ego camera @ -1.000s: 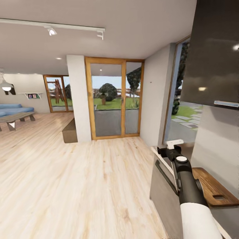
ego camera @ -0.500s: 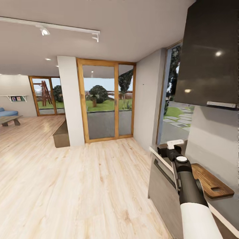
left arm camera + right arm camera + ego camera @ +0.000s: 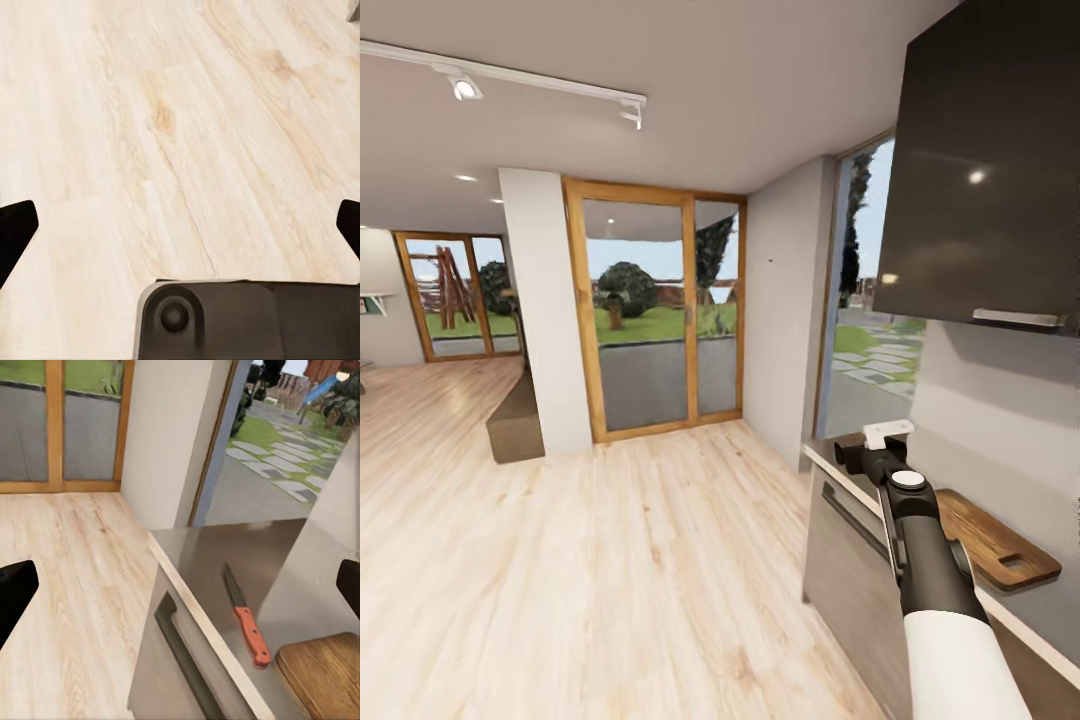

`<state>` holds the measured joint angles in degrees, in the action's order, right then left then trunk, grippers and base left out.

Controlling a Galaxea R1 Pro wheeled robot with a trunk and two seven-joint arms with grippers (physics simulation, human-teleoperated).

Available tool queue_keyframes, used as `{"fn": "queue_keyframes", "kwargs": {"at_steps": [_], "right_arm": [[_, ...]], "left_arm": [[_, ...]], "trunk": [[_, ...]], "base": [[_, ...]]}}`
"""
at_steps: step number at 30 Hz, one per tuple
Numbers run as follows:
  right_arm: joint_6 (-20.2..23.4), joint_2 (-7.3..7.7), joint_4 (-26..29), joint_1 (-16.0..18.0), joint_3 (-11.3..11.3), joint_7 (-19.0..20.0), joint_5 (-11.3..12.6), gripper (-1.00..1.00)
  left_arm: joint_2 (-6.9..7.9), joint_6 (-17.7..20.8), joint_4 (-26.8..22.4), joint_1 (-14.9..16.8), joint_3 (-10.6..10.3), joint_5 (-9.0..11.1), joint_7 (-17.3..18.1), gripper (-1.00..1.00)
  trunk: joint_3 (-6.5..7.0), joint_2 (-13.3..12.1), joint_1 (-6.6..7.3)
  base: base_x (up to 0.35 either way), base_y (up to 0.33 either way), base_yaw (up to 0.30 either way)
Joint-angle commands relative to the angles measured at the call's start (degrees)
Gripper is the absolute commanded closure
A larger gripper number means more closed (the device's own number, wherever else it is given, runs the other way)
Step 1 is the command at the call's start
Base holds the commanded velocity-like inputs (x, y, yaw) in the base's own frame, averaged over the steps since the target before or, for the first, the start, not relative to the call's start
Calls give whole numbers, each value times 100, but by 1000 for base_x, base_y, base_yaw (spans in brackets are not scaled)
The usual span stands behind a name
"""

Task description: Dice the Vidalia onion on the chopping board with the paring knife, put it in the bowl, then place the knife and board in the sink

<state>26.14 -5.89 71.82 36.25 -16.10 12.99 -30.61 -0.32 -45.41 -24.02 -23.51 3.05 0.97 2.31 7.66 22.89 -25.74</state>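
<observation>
The kitchen (image 3: 1000, 420) is a big bright room with a light wood floor (image 3: 610, 580), one white pillar (image 3: 540, 310) and glass doors with wood frames (image 3: 650, 320) that look out on grass and trees. One shiny black cupboard (image 3: 990, 170) hangs on the wall. Under it runs the dark grey surface (image 3: 225, 551).

One brown chopping board (image 3: 985, 540) lies flat on the surface by the back wall, with a handle hole in it. One paring knife (image 3: 246, 618) with an orange-red handle lies flat on the surface just beside the board, its dark blade pointing away from the board.

The right gripper (image 3: 180, 585) is held over the front edge of the surface, open wide and holding nothing. The left gripper (image 3: 180, 225) hangs over the floor, open wide too and holding nothing. There is no writing that can be read.
</observation>
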Motion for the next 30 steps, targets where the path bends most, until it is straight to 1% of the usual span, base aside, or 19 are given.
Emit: {"fn": "queue_keyframes", "kwargs": {"at_steps": [1,18,23,30], "right_arm": [[14,-8,7,3,-16,54,-61,-100],[13,5,8,3,-16,54,-63,-100],[12,9,8,2,-16,54,-63,-100],[14,17,8,4,-16,54,-61,-100]], "left_arm": [[-3,-3,-7,-4,20,9,24,-100],[-3,-3,-7,-4,20,9,24,-100],[-3,-3,-7,-4,20,9,18,-100],[-3,-3,-7,-4,20,9,18,-100]], "trunk": [[6,3,-4],[118,3,-4],[150,3,-4],[196,3,-4]], "base": [[145,287,-196],[155,283,-196],[71,97,-196],[8,11,-196]]}}
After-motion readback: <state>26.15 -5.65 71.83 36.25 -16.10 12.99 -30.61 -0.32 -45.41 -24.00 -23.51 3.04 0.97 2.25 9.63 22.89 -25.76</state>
